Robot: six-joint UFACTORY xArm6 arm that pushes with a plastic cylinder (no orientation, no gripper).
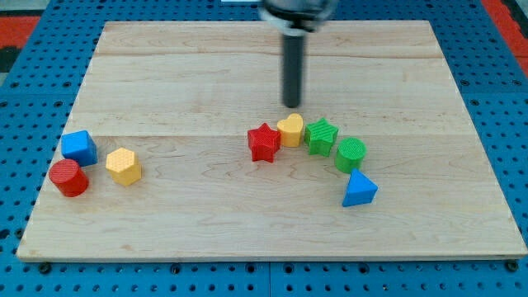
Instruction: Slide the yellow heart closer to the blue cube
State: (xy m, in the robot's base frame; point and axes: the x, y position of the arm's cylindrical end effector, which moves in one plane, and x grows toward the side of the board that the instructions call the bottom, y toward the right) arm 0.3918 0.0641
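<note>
The yellow heart (290,130) lies near the board's middle, between a red star (263,142) on its left and a green star (322,136) on its right. The blue cube (79,148) sits far off at the view's left edge of the board. My tip (292,106) is just above the yellow heart in the view, a small gap away, not touching it.
A red cylinder (68,177) and a yellow hexagonal block (124,166) sit next to the blue cube. A green cylinder (351,153) and a blue triangular block (359,190) lie right of the green star. The wooden board (247,223) rests on a blue pegboard.
</note>
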